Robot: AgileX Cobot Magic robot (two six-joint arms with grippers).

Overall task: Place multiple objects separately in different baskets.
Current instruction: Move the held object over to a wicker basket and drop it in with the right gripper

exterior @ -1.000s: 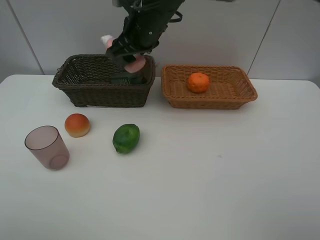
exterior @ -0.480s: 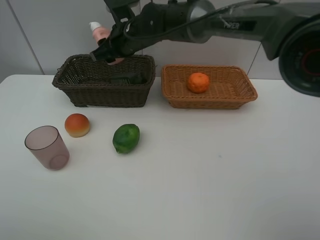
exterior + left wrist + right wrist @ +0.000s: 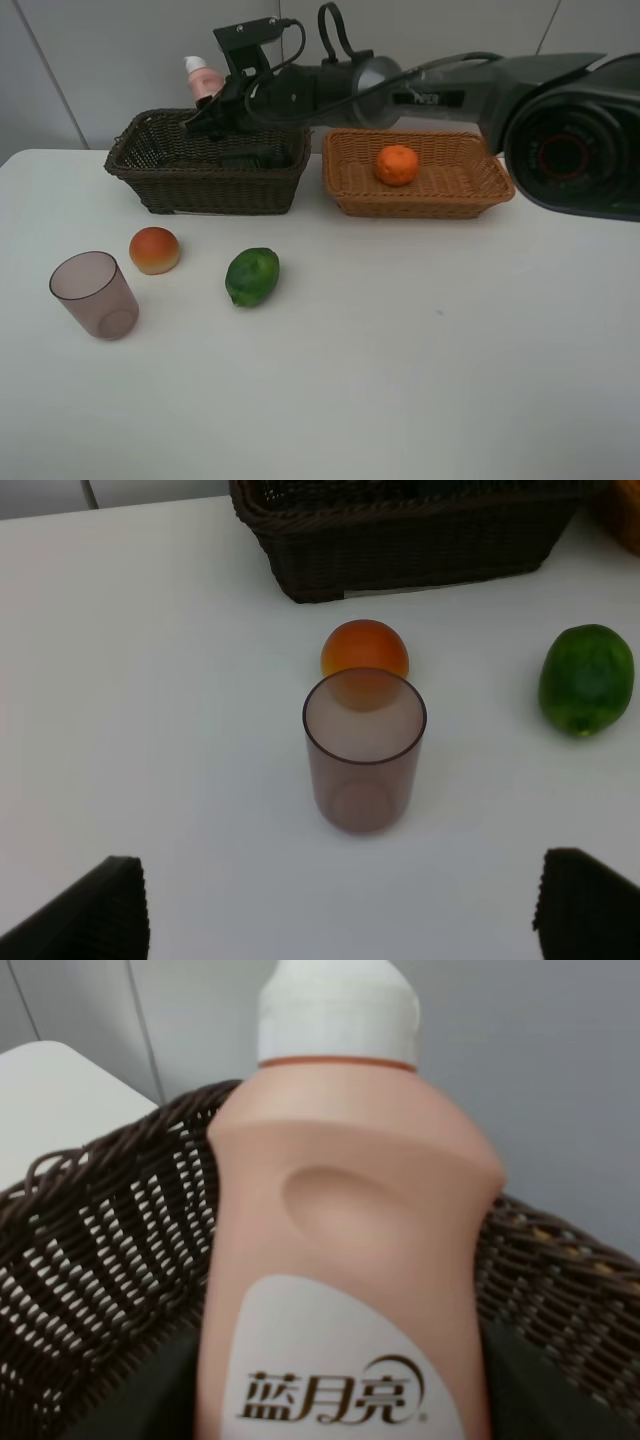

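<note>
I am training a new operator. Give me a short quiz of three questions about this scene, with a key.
1. True or false: the orange lies in the tan basket.
2. What does the right gripper hold? A. cup B. pink bottle C. lime
3. How many items rest directly on the table?
Key: 1. True. 2. B. 3. Three: cup, red fruit, lime.
</note>
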